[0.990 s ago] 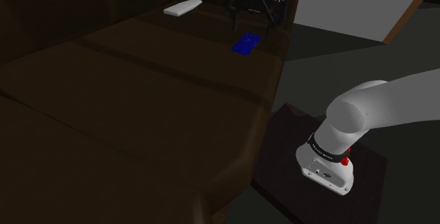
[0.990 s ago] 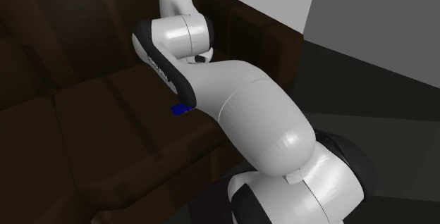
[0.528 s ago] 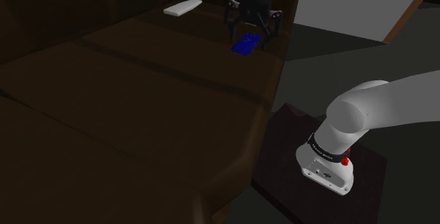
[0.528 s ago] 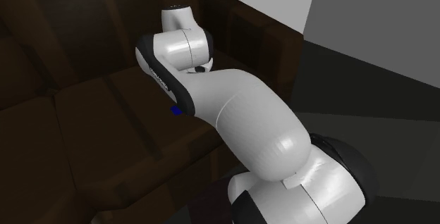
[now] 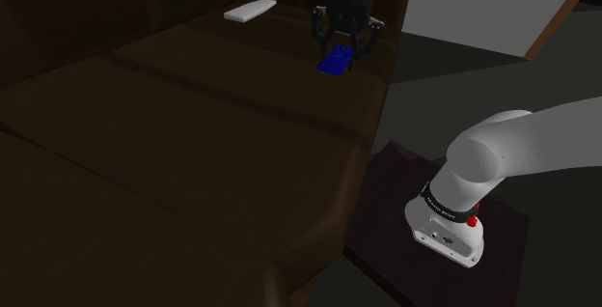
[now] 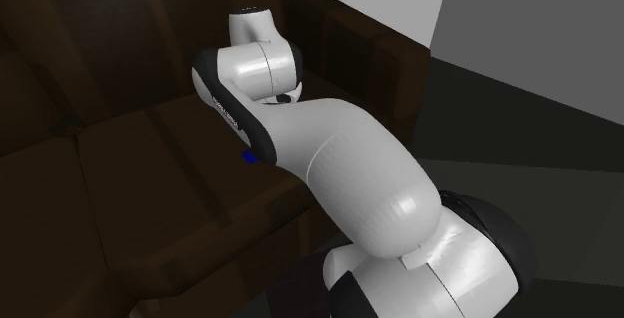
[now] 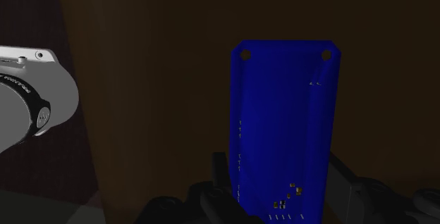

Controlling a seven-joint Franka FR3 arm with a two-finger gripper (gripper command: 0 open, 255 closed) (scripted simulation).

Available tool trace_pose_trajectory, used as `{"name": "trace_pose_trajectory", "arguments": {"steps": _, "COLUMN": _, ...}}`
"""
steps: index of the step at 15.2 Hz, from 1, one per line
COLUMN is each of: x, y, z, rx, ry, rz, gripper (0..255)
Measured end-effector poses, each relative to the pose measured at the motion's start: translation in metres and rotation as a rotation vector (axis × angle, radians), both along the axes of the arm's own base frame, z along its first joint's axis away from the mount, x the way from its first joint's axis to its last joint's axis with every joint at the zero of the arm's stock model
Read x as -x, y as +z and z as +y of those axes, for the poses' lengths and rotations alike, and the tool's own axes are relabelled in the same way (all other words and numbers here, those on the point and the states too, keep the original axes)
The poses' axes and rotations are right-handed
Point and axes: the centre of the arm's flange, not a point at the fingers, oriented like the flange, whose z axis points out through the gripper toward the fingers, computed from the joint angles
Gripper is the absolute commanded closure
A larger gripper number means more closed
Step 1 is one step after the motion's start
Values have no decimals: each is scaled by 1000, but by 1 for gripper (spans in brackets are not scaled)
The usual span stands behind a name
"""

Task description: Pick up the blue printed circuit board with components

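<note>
presently the claw (image 7: 275, 160) hangs low over the blue circuit board (image 7: 282, 117), its two black fingers (image 7: 220, 177) spread apart, one along each long side of the board, neither seen to touch it; the claw is thus open and holds nothing; this straddle suits a pinch across the board's narrow width, which is judged to be the step in hand. the board lies flat on a dark brown sofa cushion (image 5: 193, 112), near the cushion's edge toward the shoulder view's right; small components sit at the end nearest the fingers, two mounting holes at the far end; being flat and thin, it offers only its edges, so the fingers probably need to reach the cushion surface before closing. a white flat object (image 5: 250, 10) rests well apart, farther back; the white arm (image 6: 340, 156) arches over the seat from the stand (image 5: 502, 237).
</note>
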Motion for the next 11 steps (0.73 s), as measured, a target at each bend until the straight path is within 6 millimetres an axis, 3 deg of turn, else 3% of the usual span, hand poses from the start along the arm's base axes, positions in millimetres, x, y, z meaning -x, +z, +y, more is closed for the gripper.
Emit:
{"name": "trace_pose_trajectory", "arguments": {"steps": 4, "x": 0, "y": 5, "z": 0, "rx": -1, "ry": 0, "rz": 1, "gripper": 255}}
{"name": "trace_pose_trajectory", "arguments": {"steps": 11, "x": 0, "y": 40, "z": 1, "rx": -1, "ry": 1, "rz": 1, "gripper": 255}}
